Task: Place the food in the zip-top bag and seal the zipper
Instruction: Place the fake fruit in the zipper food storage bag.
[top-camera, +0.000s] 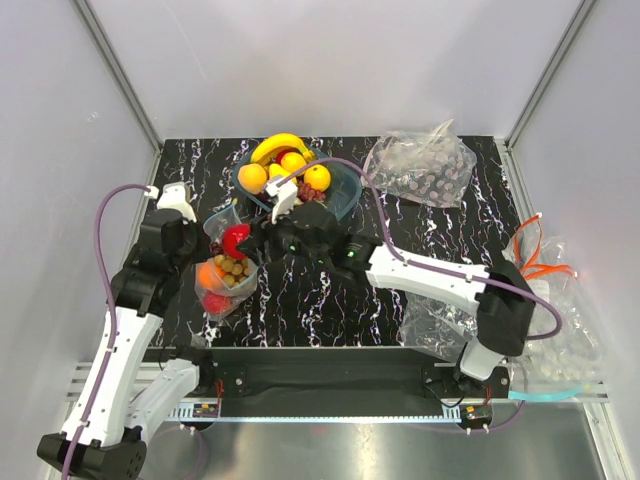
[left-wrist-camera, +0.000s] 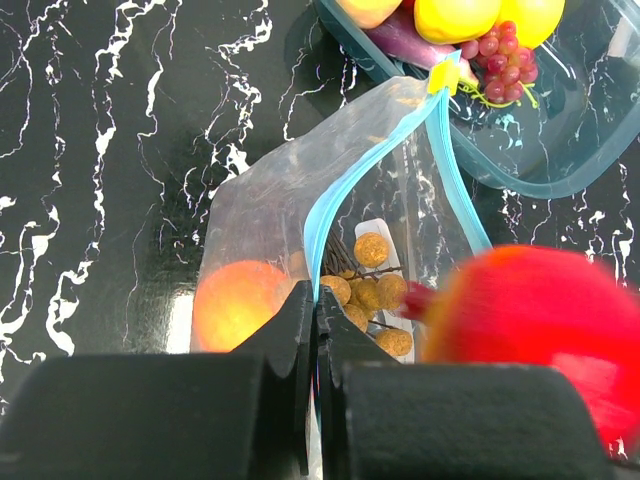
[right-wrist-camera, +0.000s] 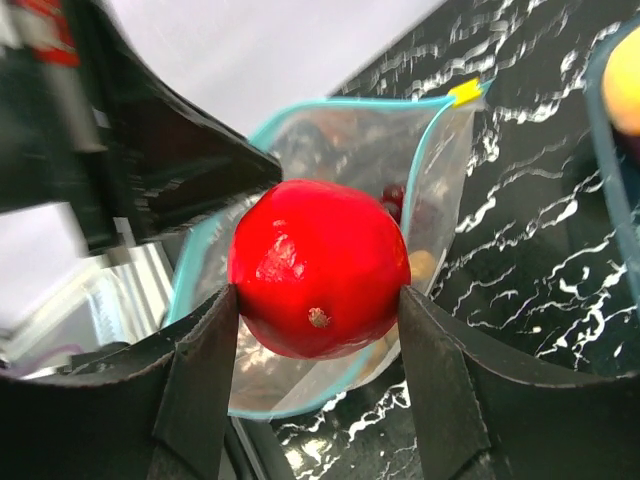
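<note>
The zip-top bag (top-camera: 222, 272) stands open at the left of the table. My left gripper (left-wrist-camera: 318, 312) is shut on its zipper (left-wrist-camera: 345, 195), pinching the near strip of the mouth. Inside the bag lie an orange (left-wrist-camera: 238, 305) and a tan nut cluster (left-wrist-camera: 368, 290). My right gripper (right-wrist-camera: 315, 296) is shut on a red apple (right-wrist-camera: 315, 250) and holds it just over the bag's open mouth (right-wrist-camera: 345, 135). In the top view the apple (top-camera: 235, 240) sits at the bag's upper edge. More food fills the bowl (top-camera: 347, 197): a banana (top-camera: 280, 145), yellow fruits (top-camera: 316, 178) and grapes (left-wrist-camera: 500, 55).
A wrinkled clear bag of small balls (top-camera: 420, 168) lies at the back right. Another crumpled clear bag (top-camera: 440, 325) lies by the right arm's base, with orange-handled items (top-camera: 540, 260) off the table's right edge. The bowl's rim (left-wrist-camera: 520, 180) is close beside the bag's mouth.
</note>
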